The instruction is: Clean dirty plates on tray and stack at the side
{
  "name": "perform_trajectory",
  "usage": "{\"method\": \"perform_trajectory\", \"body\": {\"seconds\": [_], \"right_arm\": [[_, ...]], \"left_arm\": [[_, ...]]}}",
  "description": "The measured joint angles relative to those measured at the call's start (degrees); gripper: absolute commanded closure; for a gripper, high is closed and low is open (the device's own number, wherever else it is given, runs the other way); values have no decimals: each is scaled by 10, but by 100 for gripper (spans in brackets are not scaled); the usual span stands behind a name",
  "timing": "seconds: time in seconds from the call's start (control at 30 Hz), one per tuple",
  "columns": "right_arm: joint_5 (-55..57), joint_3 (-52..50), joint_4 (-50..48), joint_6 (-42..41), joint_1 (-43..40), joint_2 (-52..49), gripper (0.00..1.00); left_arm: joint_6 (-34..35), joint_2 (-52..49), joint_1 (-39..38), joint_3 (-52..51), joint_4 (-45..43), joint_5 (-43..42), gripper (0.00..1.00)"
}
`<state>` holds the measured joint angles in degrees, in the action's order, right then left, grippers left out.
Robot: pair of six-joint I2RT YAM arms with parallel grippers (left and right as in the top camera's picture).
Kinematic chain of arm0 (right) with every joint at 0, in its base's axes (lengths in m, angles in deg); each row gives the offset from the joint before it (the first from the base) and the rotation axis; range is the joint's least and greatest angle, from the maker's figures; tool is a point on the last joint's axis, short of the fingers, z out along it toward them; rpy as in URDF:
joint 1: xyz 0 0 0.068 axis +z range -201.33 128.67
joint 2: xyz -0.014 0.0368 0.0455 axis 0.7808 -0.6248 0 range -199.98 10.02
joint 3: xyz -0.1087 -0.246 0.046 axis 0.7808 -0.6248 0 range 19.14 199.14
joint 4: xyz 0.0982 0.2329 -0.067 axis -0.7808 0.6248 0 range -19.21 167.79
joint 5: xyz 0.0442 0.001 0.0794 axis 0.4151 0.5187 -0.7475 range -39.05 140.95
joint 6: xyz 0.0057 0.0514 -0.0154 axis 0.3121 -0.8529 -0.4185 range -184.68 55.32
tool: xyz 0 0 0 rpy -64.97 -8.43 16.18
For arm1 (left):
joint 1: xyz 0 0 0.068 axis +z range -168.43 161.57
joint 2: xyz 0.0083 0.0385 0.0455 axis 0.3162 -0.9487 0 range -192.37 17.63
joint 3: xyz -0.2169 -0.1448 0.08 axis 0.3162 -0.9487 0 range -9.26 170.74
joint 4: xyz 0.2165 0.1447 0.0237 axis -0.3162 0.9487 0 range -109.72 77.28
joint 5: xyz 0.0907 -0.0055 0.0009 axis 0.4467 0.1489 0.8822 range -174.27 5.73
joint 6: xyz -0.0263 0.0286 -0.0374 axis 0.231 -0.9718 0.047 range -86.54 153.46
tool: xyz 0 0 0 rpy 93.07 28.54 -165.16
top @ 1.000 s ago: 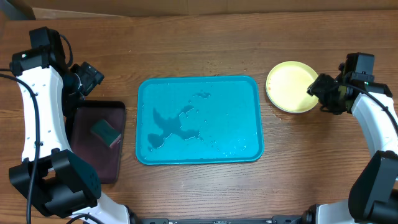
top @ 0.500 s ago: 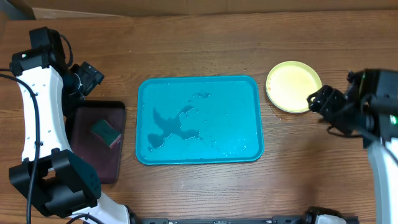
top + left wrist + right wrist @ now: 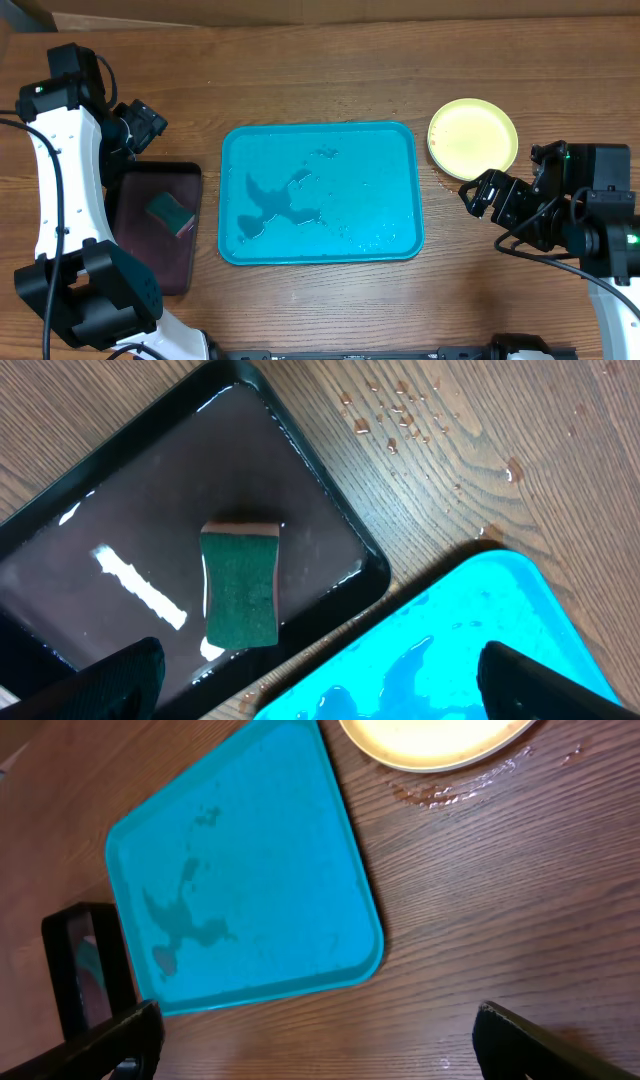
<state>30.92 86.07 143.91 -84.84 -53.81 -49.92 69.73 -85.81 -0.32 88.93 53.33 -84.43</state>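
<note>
Though near the yellow-green plate [image 3: 472, 138], right tool [image 3: 485, 196] wide and empty; left tool [image 3: 148, 123] wide by dark tray [image 3: 150, 262].

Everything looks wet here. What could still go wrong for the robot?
Pooled water on the teal tray could slop over its rim if nudged. The yellow plate sits beside a wet patch on the wood, so it might slide when touched. The open right gripper hangs near that plate and could bump it.
</note>
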Motion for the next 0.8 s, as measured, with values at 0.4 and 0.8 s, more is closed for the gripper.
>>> {"method": "perform_trajectory", "body": {"seconds": [0.4, 0.8], "right_arm": [[-6, 0, 72, -1, 0, -2, 0], [6, 0, 45, 3, 11, 5, 0]], "left_arm": [[0, 0, 0, 0, 0, 0, 0], [0, 0, 0, 0, 0, 0, 0]]}}
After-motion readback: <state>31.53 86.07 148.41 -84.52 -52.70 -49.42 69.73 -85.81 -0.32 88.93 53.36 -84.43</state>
